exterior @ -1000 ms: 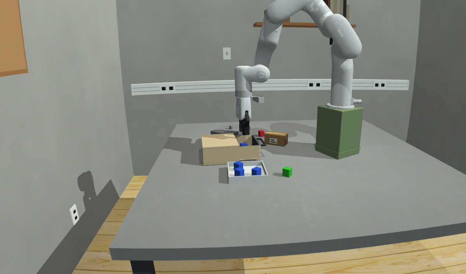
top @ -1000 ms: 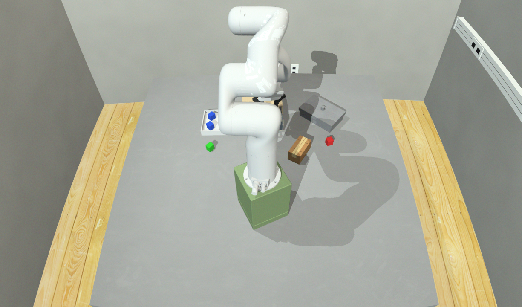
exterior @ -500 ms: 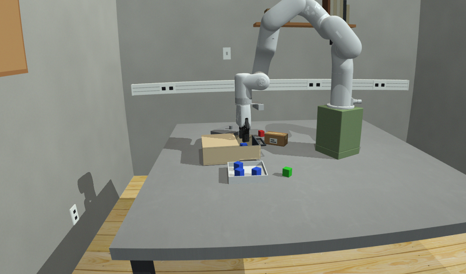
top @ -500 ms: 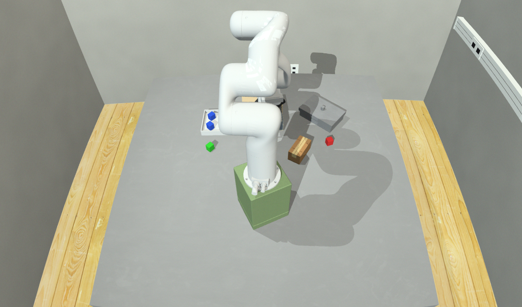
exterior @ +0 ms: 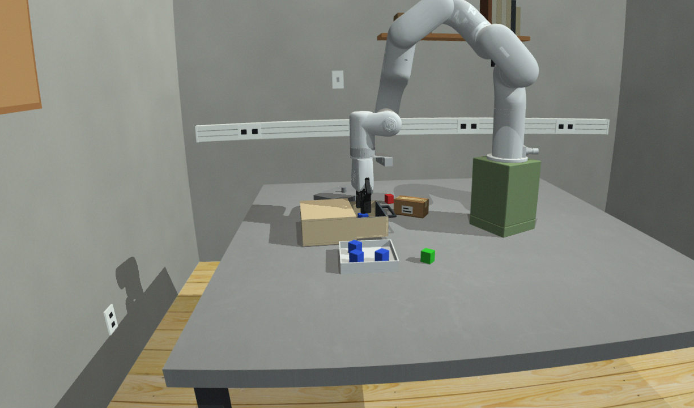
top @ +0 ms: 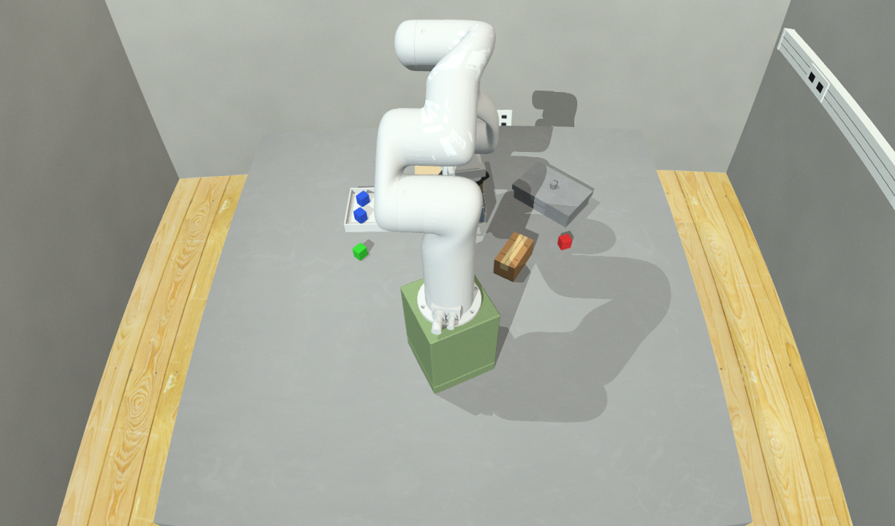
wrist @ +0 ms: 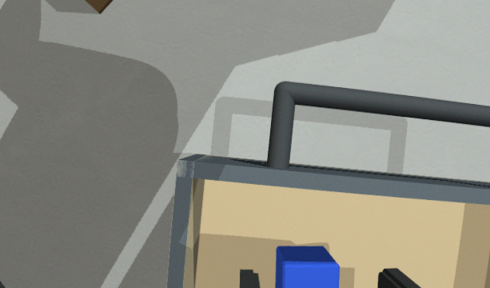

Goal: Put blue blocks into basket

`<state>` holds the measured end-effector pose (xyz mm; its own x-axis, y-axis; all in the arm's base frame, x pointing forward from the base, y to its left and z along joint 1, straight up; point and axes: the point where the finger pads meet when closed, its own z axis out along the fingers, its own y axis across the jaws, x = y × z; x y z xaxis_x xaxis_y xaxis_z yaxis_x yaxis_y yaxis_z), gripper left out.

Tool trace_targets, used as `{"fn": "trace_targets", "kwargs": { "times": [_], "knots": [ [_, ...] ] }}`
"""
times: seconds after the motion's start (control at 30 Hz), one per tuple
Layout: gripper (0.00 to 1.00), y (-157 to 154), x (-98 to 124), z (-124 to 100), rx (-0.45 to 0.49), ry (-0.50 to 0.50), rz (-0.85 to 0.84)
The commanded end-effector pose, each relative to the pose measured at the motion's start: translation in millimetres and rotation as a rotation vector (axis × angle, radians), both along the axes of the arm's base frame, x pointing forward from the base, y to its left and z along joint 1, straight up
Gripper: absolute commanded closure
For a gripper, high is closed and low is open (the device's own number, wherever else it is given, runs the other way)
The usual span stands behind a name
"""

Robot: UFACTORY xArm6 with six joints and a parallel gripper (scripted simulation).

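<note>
The light wooden cabinet [exterior: 328, 225] has its drawer [wrist: 328, 182] pulled out, dark handle [wrist: 388, 102] [exterior: 384, 208] facing away from it. One blue block [wrist: 306, 266] [exterior: 362, 215] lies on the drawer floor. My gripper [wrist: 320, 280] [exterior: 363, 203] is open and reaches down into the drawer, one finger on each side of the block, not touching it. The white basket [exterior: 368, 267] [top: 353, 227] holds three blue blocks [exterior: 355, 245] [exterior: 356, 255] [exterior: 382, 254]; two of them show in the top view [top: 362, 197] [top: 359, 214]. The grey metal box [top: 546, 210] carries its knobbed lid [top: 554, 185].
A green block [top: 359, 250] [exterior: 428, 255] lies beside the basket. A red block [top: 564, 241] [exterior: 388, 198] and a brown cardboard box [top: 513, 256] [exterior: 411, 206] lie near the drawer's handle. The arm's green pedestal [top: 453, 340] [exterior: 503, 195] stands mid-table.
</note>
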<state>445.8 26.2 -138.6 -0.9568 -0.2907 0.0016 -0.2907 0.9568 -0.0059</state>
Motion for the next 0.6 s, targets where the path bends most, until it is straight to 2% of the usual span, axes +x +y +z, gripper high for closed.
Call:
{"fn": "trace_targets", "kwargs": {
  "times": [0.0,0.57],
  "knots": [
    [0.44,0.1,1.6,1.0,0.0,-0.004,0.0],
    [0.44,0.2,3.3,1.0,0.0,-0.004,0.0]
  ]
}}
